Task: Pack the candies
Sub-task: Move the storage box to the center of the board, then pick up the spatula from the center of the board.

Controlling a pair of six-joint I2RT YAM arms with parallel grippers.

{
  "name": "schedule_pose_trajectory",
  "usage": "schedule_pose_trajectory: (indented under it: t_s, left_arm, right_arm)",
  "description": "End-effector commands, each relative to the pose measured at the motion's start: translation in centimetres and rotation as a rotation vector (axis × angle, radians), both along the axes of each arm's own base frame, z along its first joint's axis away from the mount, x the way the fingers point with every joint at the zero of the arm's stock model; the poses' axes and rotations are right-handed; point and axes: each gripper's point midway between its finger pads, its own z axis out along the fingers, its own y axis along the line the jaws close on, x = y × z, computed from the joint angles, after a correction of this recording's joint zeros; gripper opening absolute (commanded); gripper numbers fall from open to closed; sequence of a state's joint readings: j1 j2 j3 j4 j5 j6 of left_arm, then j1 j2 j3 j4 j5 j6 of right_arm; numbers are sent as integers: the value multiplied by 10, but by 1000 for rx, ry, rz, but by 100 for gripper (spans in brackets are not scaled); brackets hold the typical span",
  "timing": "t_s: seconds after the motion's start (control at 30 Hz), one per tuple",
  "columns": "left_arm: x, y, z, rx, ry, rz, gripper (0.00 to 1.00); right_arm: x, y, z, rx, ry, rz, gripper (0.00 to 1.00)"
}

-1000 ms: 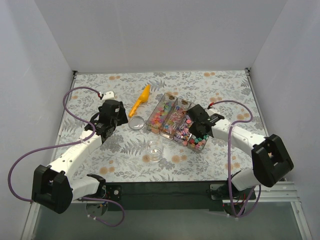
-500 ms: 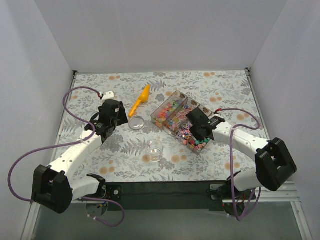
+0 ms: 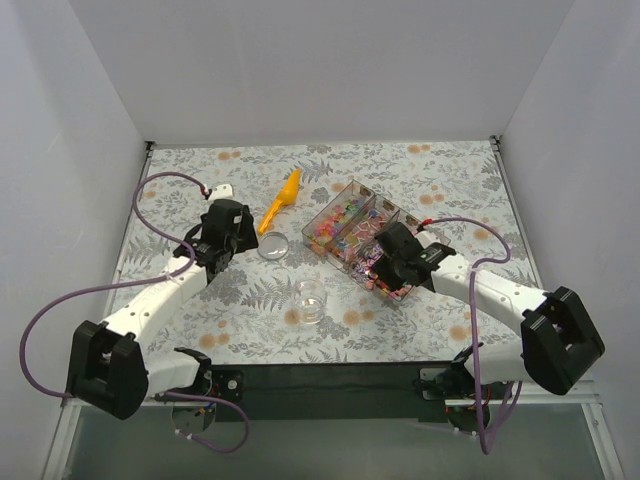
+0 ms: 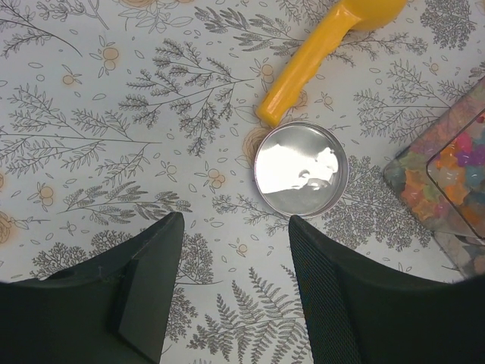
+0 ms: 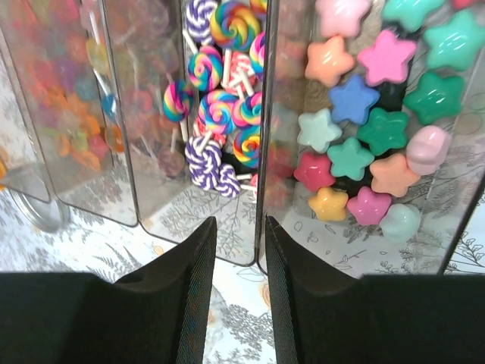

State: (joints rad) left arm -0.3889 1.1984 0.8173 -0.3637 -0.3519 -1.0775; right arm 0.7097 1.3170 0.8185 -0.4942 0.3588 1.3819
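Top external: we are seeing the candies [image 3: 335, 225] lying in a clear divided box [image 3: 372, 203] right of centre. Left wrist: our left gripper [image 4: 235, 224] is hovering open, nothing between its fingers, near a round lid [image 4: 301, 168]. Right wrist: our right gripper [image 5: 240, 226] is standing narrowly parted at the box's near wall.

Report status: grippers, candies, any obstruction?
Left gripper open over the lid. Right gripper open, empty, at the edge of the candy box. Candies in the box; jar looks empty. No obstruction seen.
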Motion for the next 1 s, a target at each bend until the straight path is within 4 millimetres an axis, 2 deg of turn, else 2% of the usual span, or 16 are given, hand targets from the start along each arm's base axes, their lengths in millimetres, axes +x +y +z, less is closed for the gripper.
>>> schedule_pose_trajectory:
  t_s: [0.0,0.1,0.17,0.27,0.33,0.37,0.4,0.47,0.5,0.53,0.57,0.6,0.63,0.67,0.83,0.97]
  left_arm:
    - [4,-4,4,-11,-13,-22,56]
    - [7,-12,0,-28,-9,-54,56]
    - [13,-17,-4,-37,4,-72,62]
    - [28,-24,-5,-60,28,-85,65]
    - [37,-31,-7,-85,41,-107,65]
    - [48,-32,0,-96,28,-107,66]
    - [53,-38,-12,-100,64,-137,66]
    - [66,-41,-17,-97,82,-151,66]
    - [78,-44,-10,-90,66,-177,66]
    - [84,-46,-27,-83,110,-190,67]
    - [90,-43,-32,-80,124,-184,74]
    - [101,-44,-28,-87,116,-197,75]
    - [103,-46,-42,-98,151,-228,75]
    - [108,-46,-45,-122,161,-252,76]
    - [121,-49,-64,-155,200,-354,78]
    - [124,-55,-79,-168,218,-409,76]
  right_arm:
    - [3,33,13,126,-48,113,38]
    - [2,35,15,124,-64,145,38]
    - [2,33,19,100,-87,187,38]
    - [3,29,35,57,-159,272,41]
    - [4,24,46,8,-222,346,46]
    - [4,22,49,-12,-242,376,49]
    - [1,21,58,-15,-272,406,54]
    - [-1,17,62,-63,-312,486,59]
    - [-3,16,69,-63,-339,510,63]
    - [-6,14,68,-77,-348,537,66]
    - [-7,12,70,-100,-375,574,66]
    - [-8,11,75,-102,-403,590,67]
    - [-10,9,75,-107,-418,604,67]
    - [-12,8,73,-113,-428,618,67]
    - [-20,4,81,-123,-513,690,68]
    - [-24,3,73,-122,-528,708,68]
